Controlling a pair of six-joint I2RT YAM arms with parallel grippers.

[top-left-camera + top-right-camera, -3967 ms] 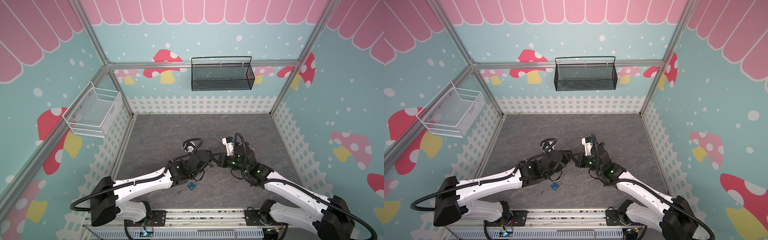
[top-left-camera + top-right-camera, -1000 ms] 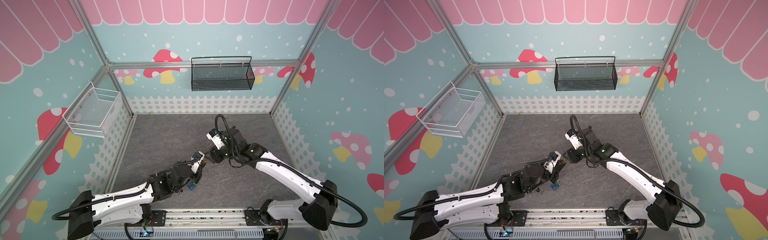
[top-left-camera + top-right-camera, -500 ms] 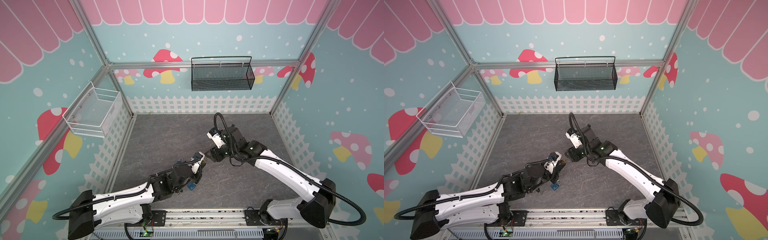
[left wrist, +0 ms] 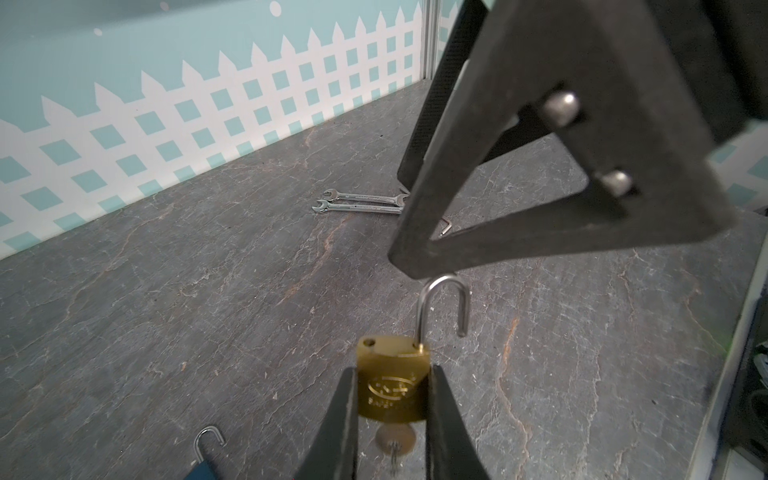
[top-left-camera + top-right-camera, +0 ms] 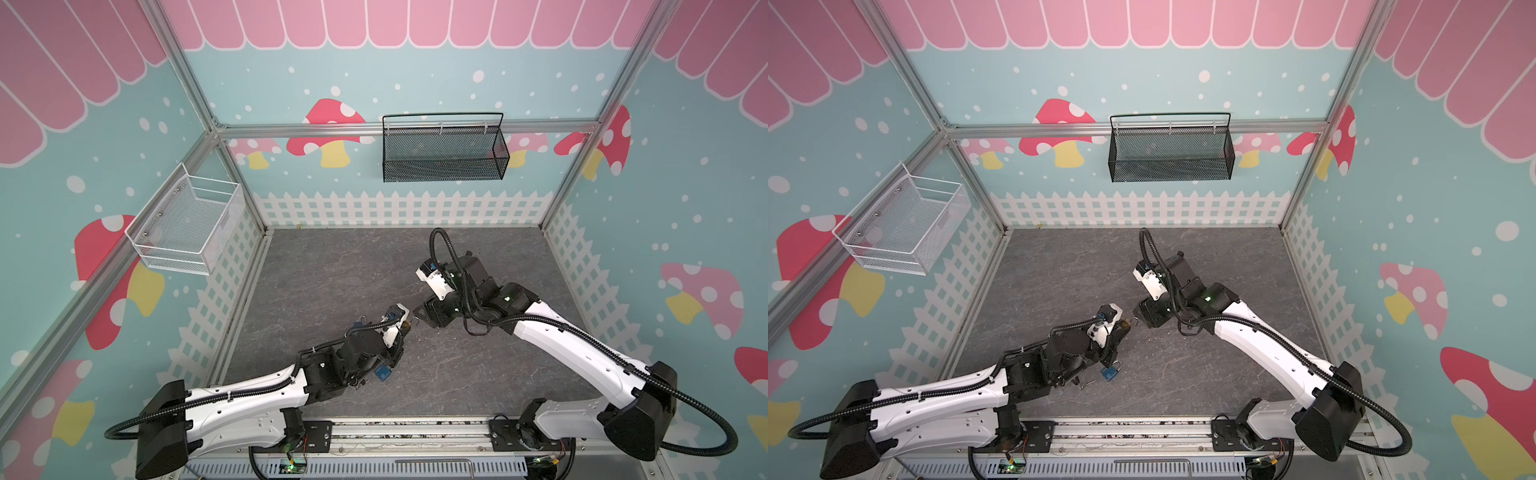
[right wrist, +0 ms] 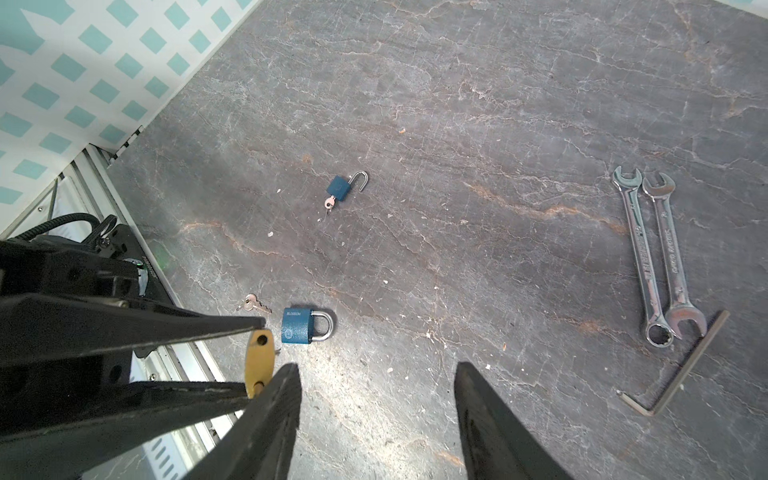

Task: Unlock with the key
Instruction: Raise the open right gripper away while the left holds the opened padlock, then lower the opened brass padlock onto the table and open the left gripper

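My left gripper is shut on a brass padlock and holds it above the floor. A key sits in the lock's underside. The steel shackle stands open, with one leg free of the body. My right gripper is open and empty. One of its fingers hangs right over the shackle's top, and I cannot tell whether they touch. In both top views the left gripper and the right gripper meet tip to tip mid-floor, as do the left gripper and the right gripper.
A shut blue padlock lies on the floor with a loose key beside it. Another blue padlock lies open with its key in. Two wrenches and a hex key lie nearby. A black basket and a white basket hang on the walls.
Since four seconds ago the left arm has drawn back toward the front and the right arm's elbow has swung inward. Over the last second hardly anything has moved.
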